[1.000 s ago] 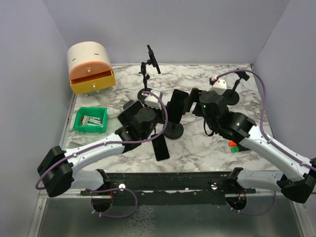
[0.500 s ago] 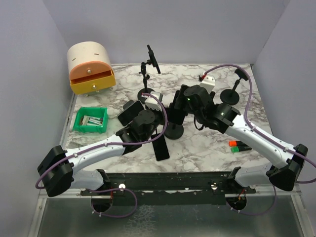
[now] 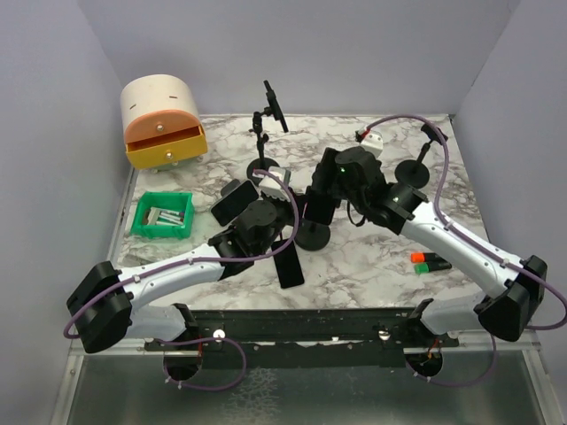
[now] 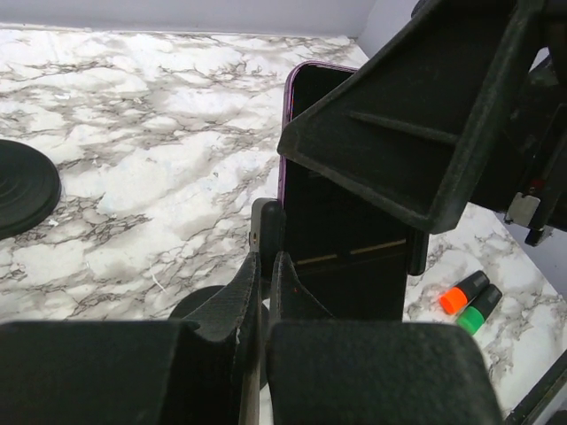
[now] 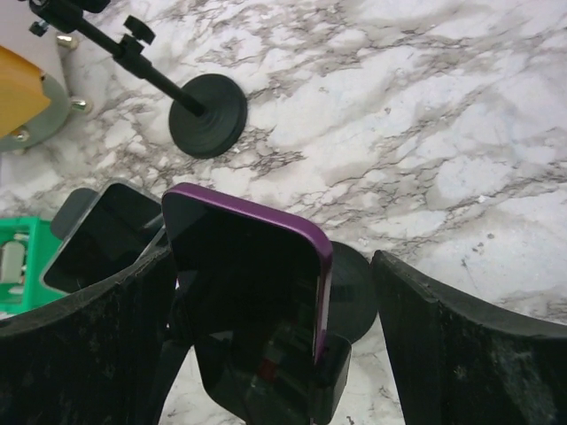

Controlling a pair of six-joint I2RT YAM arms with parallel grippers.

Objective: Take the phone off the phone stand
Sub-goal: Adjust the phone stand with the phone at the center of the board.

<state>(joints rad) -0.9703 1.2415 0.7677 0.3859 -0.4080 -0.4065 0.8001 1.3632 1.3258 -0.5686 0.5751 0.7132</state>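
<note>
The phone (image 5: 248,274), black with a purple rim, stands upright in the black phone stand (image 3: 312,235) at the table's middle. My right gripper (image 5: 272,257) is open, with one finger on each side of the phone and a gap on the right side. From above, this gripper (image 3: 323,190) covers most of the phone. My left gripper (image 4: 264,261) is shut, its tips right at the stand's left clamp arm (image 4: 263,226). I cannot tell whether they pinch it. In the left wrist view the phone (image 4: 337,221) sits partly behind a right finger (image 4: 425,115).
A second stand (image 3: 260,168) with a tilted holder rises at the back, and a third (image 3: 416,168) stands at the back right. A cream box with an orange drawer (image 3: 162,119) and a green bin (image 3: 162,215) are on the left. Orange and green markers (image 3: 430,261) lie on the right. A black slab (image 3: 288,263) lies near the front.
My right arm has swung left to the stand, and its open fingers have come down around the phone. The left arm has not moved.
</note>
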